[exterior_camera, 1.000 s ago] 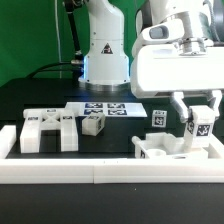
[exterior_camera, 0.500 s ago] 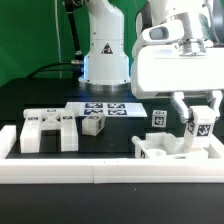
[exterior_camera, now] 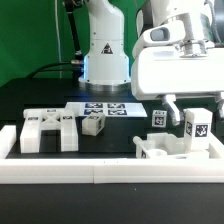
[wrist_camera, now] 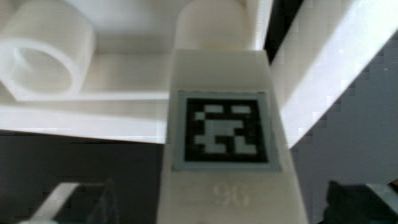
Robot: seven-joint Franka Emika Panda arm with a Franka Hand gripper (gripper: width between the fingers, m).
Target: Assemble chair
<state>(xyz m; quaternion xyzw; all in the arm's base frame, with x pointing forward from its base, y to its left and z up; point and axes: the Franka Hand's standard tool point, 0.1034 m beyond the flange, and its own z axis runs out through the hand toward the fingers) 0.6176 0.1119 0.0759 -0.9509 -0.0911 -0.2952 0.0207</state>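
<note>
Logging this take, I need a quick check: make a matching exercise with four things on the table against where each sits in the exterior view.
1 marker board
2 small cube
3 tagged post
4 large notched piece

A farthest toward the exterior view's left
B upright under the open gripper
C lying flat behind the small cube
D just in front of the marker board

Pairs: 1-C, 2-D, 3-B, 4-A

words/numbers: 96 on the post | robot base (exterior_camera: 104,68): triangular sign (exterior_camera: 103,50), black symbol | post (wrist_camera: 222,60): black-and-white square tag (wrist_camera: 222,125) | marker board (exterior_camera: 84,106): several such tags
</note>
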